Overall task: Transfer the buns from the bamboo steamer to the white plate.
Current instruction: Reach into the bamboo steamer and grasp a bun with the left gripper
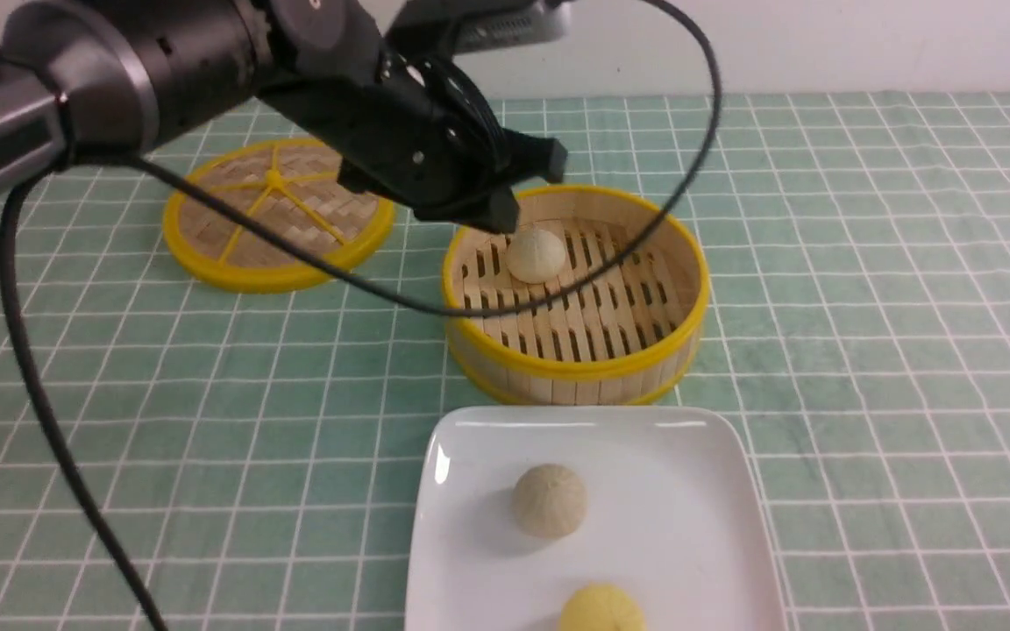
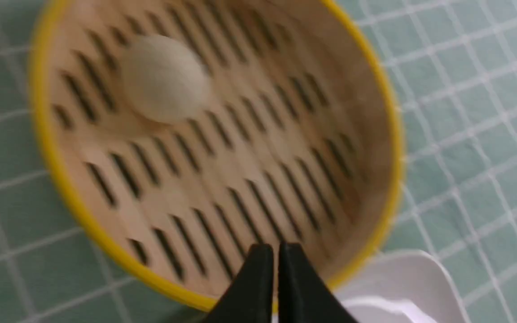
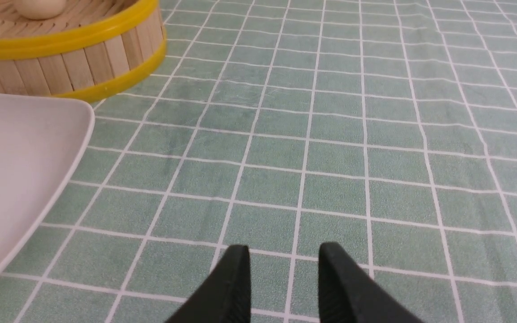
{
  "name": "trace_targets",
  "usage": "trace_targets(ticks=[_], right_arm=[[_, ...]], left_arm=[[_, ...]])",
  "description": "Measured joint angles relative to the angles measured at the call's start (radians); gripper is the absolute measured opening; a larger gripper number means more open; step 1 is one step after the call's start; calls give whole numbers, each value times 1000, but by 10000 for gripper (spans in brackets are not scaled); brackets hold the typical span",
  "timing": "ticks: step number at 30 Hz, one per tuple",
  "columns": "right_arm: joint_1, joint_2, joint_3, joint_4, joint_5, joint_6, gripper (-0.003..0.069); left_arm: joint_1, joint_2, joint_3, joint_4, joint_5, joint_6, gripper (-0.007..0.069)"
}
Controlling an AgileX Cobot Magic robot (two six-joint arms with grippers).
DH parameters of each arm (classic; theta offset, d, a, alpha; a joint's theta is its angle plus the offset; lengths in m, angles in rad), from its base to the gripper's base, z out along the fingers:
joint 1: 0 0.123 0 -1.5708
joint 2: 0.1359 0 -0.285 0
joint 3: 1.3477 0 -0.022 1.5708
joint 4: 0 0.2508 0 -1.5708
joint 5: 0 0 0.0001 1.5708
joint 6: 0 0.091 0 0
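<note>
On a green tablecloth (image 1: 864, 307) gridded in white, one flat woven lid (image 1: 277, 215), round with a yellow rim and yellow spokes, lies at the left. Beside it, one dark arm trailing a looped black cable (image 1: 32, 368) reaches over the single bamboo steamer (image 1: 575, 368), a deep round basket of pale wooden staves with a slatted floor and yellow bands top and bottom. The left gripper (image 2: 276, 251) hangs above the steamer, its two tapered black fingers clenched almost together on nothing. Three round buns are in sight. The cream-white bun (image 1: 537, 254), smooth and matte, sits on the slats toward the steamer's back left. The other two rest apart on the one white plate (image 1: 689, 526), glossy and square with rounded corners, just in front of the steamer: a greyish-beige bun (image 1: 549, 499) near the middle and the pale yellow bun (image 1: 601, 611), cut off by the picture's lower edge. At right, the right gripper (image 3: 283, 255) hovers over the cloth beside the plate, fingers spread and empty.
</note>
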Motion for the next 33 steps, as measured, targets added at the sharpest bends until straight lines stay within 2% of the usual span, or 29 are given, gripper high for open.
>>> trace_targets(ticks=[3, 7, 10, 14, 20, 24, 28, 30, 32, 33], right_arm=[[0, 0, 0, 0, 0, 0, 240], [0, 0, 0, 0, 0, 0, 240], [0, 0, 0, 0, 0, 0, 240], [0, 0, 0, 0, 0, 0, 240], [0, 0, 0, 0, 0, 0, 240], [0, 0, 0, 0, 0, 0, 240], [0, 0, 0, 0, 0, 0, 240], [0, 0, 0, 0, 0, 0, 240], [0, 0, 0, 0, 0, 0, 240], [0, 0, 0, 0, 0, 0, 240]], left_arm=[[90, 166, -241, 37, 189, -98, 1], [103, 301, -438, 24, 303, -68, 6], [78, 360, -520, 9, 326, -43, 29], [32, 431, -585, 19, 295, -47, 119], [16, 493, -590, 75, 173, -66, 318], [16, 521, -591, 68, 130, -66, 369], [16, 559, -592, 57, 97, -67, 353], [16, 579, -592, 43, 93, -67, 311], [16, 593, -592, 16, 87, -67, 238], [16, 593, -592, 13, 87, -67, 229]])
